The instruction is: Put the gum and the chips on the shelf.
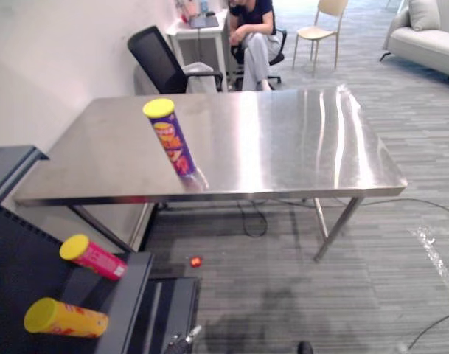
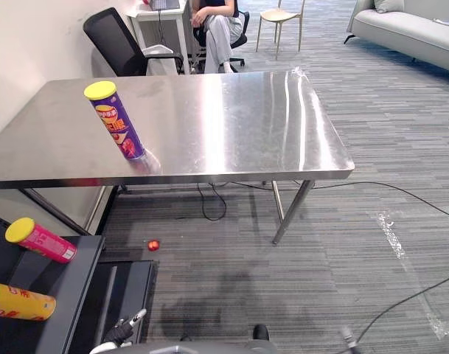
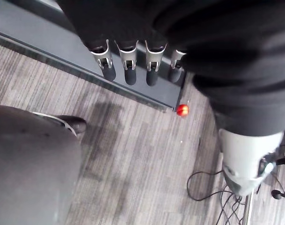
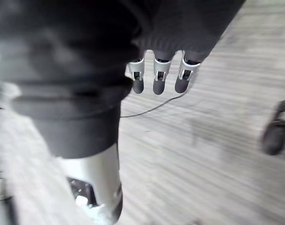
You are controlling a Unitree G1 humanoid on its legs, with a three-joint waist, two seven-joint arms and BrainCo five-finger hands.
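Yellow can point(image 1: 65, 318) and pink can point(image 1: 94, 257) stand on the dark shelf point(image 1: 132, 284) below the steel table's point(image 1: 298, 140) left end, the purple chips can point(image 1: 171, 139) stands on the table near its left front edge, and a small red thing point(image 1: 195, 261), perhaps the gum, lies on the carpet under the table. The chips can looks light, stiff and smooth-sided, so a wrap round its middle seems safest. Down beside the table, the left hand point(image 3: 129, 61) and the right hand point(image 4: 160, 75) hang with fingers straight, holding nothing.

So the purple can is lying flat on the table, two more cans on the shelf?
No: the purple can stands on its base on the table, as the left eye view shows. The pink can and yellow can do stand on the shelf.
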